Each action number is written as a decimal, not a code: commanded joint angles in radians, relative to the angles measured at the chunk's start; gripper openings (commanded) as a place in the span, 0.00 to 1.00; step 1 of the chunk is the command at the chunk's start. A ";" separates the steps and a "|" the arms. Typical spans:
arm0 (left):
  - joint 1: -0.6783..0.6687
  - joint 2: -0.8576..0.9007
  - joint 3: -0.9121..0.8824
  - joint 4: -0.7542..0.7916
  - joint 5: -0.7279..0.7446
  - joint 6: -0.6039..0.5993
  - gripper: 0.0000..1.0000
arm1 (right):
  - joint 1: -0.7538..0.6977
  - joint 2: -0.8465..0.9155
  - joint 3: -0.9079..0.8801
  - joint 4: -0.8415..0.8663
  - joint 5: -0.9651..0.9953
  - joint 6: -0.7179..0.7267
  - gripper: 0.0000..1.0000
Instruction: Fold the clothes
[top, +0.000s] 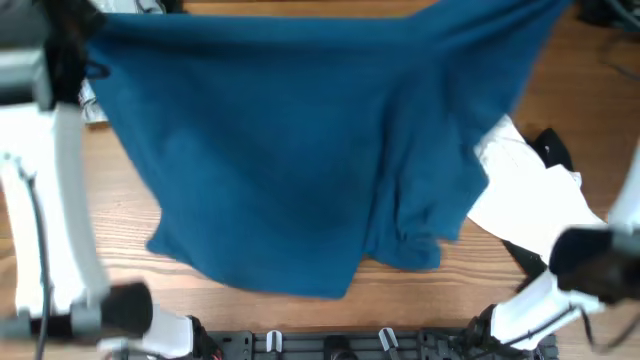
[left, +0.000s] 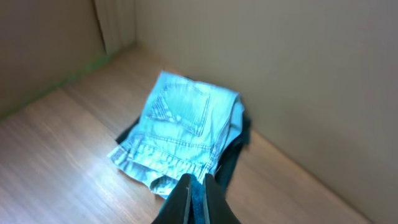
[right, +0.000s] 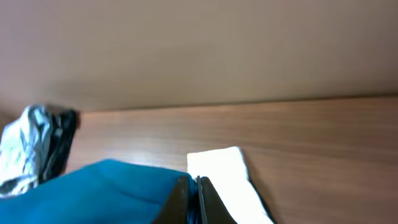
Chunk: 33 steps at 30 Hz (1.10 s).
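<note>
Blue garment (top: 300, 150) hem near table (top: 420, 300) edge

The dark blue garment (top: 300, 150) is a plain, even teal-blue with no print. At 3 o'clock, the white garment (top: 530, 195) lies over black cloth. The denim piece (left: 180, 130) is pale washed blue, lying over dark cloth (left: 231, 163). The table (top: 125, 230) shows brown wood grain.

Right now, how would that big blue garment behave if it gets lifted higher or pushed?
Probably very floppy: the blue garment sags and drapes between its raised corners. Likely light, since two pinched edges seem to carry it. Pushed, it would probably bunch, as its hem wrinkles.
</note>
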 joint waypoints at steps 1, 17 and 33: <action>0.016 0.188 0.002 0.093 -0.033 0.019 0.04 | 0.092 0.161 0.004 0.108 0.083 0.013 0.04; 0.008 0.379 0.002 0.205 -0.033 0.023 0.96 | 0.193 0.291 0.004 0.282 0.140 0.063 1.00; 0.000 0.313 0.001 -0.240 0.201 0.071 1.00 | 0.125 0.233 -0.480 -0.043 0.570 0.041 0.55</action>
